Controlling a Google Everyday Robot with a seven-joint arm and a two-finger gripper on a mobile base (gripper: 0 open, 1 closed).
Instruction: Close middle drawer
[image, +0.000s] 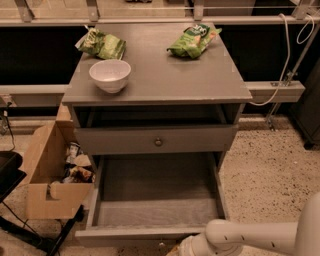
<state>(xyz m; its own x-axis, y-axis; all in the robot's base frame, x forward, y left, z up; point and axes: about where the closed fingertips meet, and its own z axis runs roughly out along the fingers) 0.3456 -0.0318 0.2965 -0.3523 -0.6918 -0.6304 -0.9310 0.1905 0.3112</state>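
The middle drawer (155, 200) is pulled far out of the grey cabinet (160, 75), and its plain box is empty. Its low front panel (140, 234) lies near the bottom edge of the camera view. Above it sits the taller-fronted drawer (125, 141) with a round knob (158, 142). My white arm (250, 235) reaches in from the bottom right. My gripper (182, 248) is at the bottom edge, right at the middle drawer's front panel near its centre, and is mostly cut off by the frame. The lowest drawer is hidden.
On the cabinet top stand a white bowl (110, 75) and two green snack bags (102, 45) (192, 40). An open cardboard box (50, 175) with items sits on the floor to the left. A black stand (10, 175) is at far left. Speckled floor (265, 175) lies to the right.
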